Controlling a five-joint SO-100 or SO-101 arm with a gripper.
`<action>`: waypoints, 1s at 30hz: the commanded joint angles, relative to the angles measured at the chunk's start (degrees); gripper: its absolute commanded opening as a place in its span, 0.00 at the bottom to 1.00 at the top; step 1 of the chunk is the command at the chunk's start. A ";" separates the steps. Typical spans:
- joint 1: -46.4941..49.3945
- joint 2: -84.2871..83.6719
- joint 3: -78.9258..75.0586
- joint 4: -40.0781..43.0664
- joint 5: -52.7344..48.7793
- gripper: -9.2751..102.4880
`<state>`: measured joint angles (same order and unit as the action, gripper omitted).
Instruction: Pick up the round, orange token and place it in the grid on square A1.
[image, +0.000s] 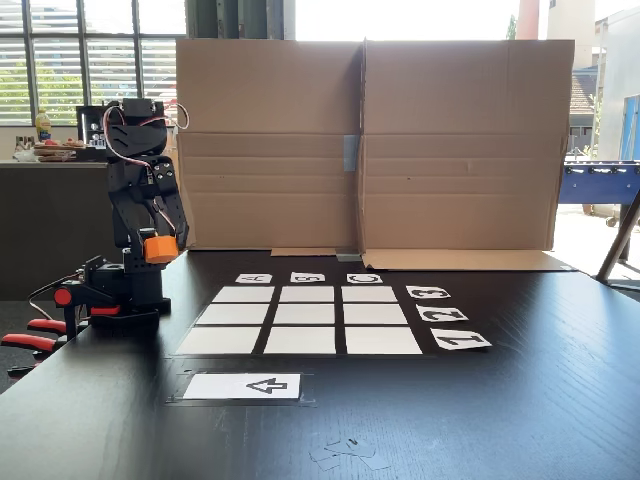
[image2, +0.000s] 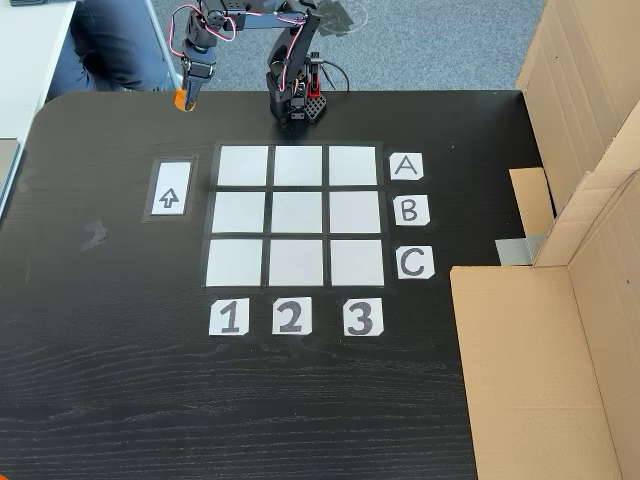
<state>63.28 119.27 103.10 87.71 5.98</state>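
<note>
Grid (image2: 295, 221) of nine white cells

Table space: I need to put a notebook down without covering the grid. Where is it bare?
The widest bare stretch of the table lies below the number cards in a fixed view, toward the near edge. A second patch sits left of the arrow card. It is crowded along the top edge, where the arm base and tool stand, and at the right by the cardboard.
</note>
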 joint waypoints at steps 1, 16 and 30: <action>-2.02 5.62 6.06 -0.62 -0.97 0.08; -11.51 8.26 25.75 -6.06 -1.14 0.08; -20.57 -3.43 29.88 -15.56 -0.79 0.08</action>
<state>44.12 117.33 133.42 73.74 5.19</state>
